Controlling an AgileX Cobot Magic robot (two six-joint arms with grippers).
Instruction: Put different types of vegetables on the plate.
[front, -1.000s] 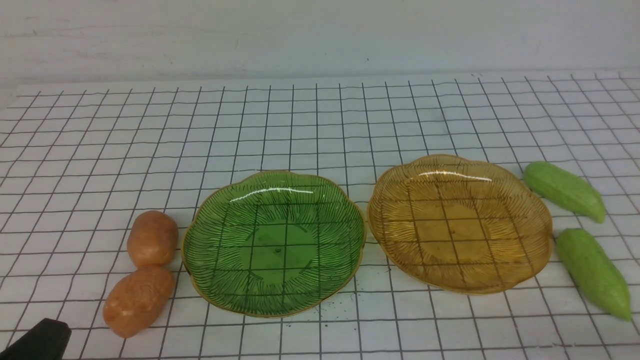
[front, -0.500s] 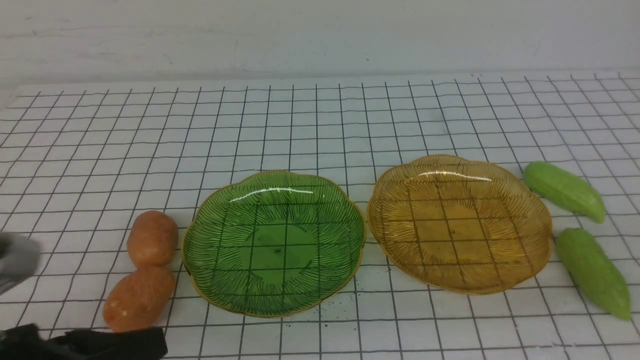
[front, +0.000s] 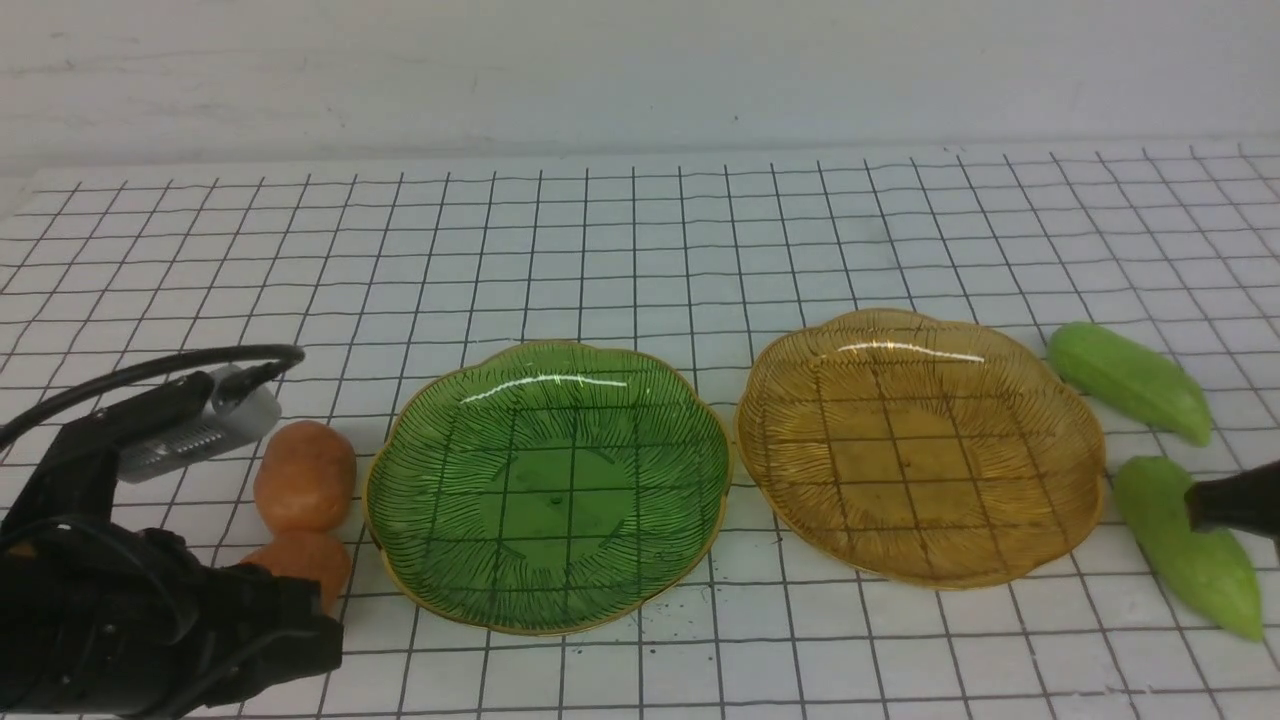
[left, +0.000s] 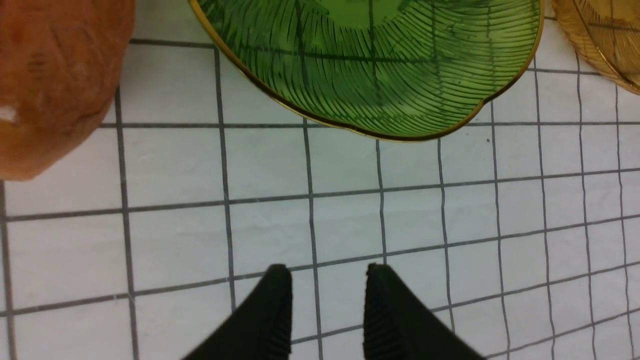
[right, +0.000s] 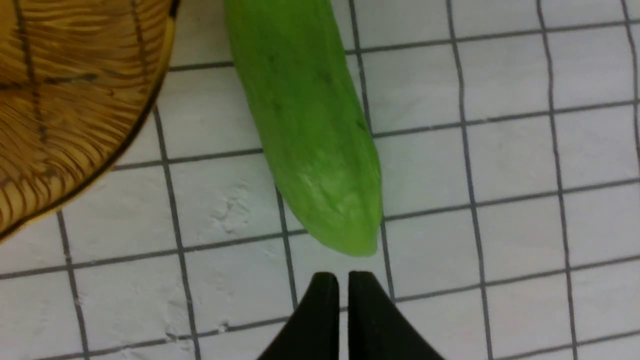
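Note:
Two orange-brown potatoes lie left of the green plate (front: 545, 490): the far one (front: 305, 475) in full view, the near one (front: 300, 565) partly hidden behind my left arm (front: 150, 620). In the left wrist view, the left gripper (left: 327, 272) is open over bare mat, with nothing between its fingers. A potato (left: 50, 85) lies ahead and to one side of it. Two light green gourds lie right of the amber plate (front: 920, 445), one far (front: 1130, 382) and one near (front: 1195, 570). My right gripper (front: 1195, 508) hangs over the near gourd. Its jaws (right: 342, 277) are shut just short of the gourd's tip (right: 320, 150).
Both plates hold nothing and sit side by side mid-table on a white mat with a black grid. The green plate's gold rim (left: 360, 132) lies ahead of the left gripper. The amber plate's rim (right: 125, 145) runs beside the near gourd. A pale wall closes the back.
My left arm has come in from the lower left corner, now covering part of the near potato, and its jaws have opened. The right gripper's tip has come in from the right edge over the near gourd.

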